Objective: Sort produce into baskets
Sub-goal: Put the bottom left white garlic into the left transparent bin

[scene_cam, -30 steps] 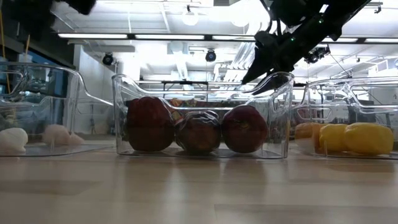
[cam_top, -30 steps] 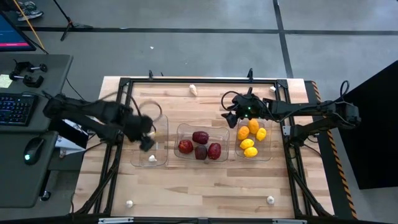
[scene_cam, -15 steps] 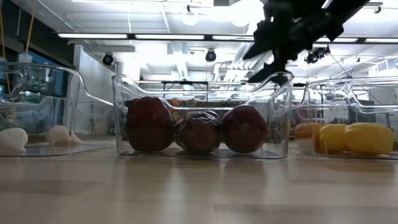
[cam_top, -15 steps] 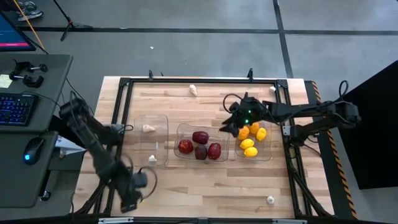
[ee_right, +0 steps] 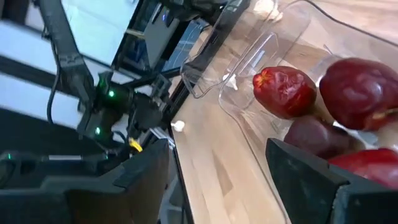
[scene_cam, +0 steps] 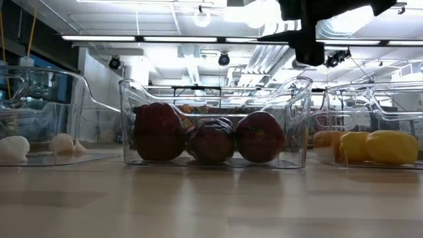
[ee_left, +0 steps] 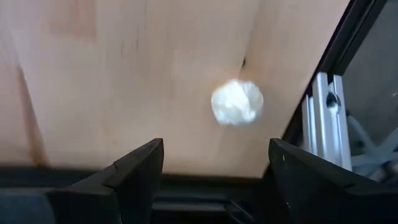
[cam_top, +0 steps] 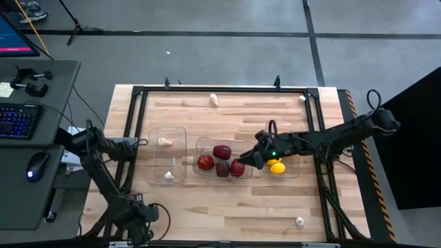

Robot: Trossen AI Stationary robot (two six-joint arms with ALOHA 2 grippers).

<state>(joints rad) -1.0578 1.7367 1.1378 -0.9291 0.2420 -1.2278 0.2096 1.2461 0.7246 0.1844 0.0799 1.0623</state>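
Three clear baskets stand in a row. The left basket holds two white garlic pieces. The middle basket holds several dark red pieces. The right basket holds yellow pieces, partly hidden by my right arm. My left gripper is open at the table's near left corner, and a white garlic piece lies on the wood just ahead of its fingers. My right gripper is open and empty above the gap between the middle and right baskets.
Loose garlic pieces lie at the far edge, the far right and the near right. A dark metal frame runs around the table. A desk with a keyboard and mouse stands to the left.
My left gripper has swung from over the left basket toward the table's near edge, down to the near left corner by the loose garlic. My right gripper has gone from the far side of the right basket toward the near edge and left, to between the middle and right baskets.
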